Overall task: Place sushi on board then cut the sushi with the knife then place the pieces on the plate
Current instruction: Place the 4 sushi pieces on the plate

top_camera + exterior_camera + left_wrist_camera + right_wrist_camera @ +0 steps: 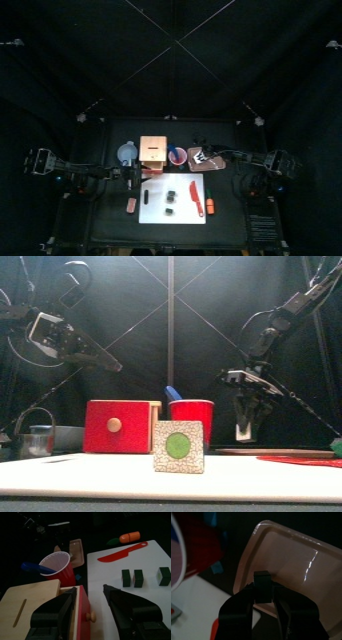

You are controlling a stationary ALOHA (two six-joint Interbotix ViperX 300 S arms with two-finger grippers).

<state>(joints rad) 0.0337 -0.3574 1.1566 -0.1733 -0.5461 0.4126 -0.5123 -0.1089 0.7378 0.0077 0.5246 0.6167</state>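
Pink tray [301, 564] lies under your right gripper [264, 593], which pinches one dark sushi piece [262, 580]; the red cup [194, 544] crowds it. Other pieces [126, 577] sit on the white board [120, 569] beside the red knife [123, 553]. Your left gripper [89, 591] hangs spread over the wooden box [30, 602].

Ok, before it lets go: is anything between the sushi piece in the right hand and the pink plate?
Nothing visible. The right hand holds the sushi piece over a bare part of the pink plate; the red cup stands beside the plate.
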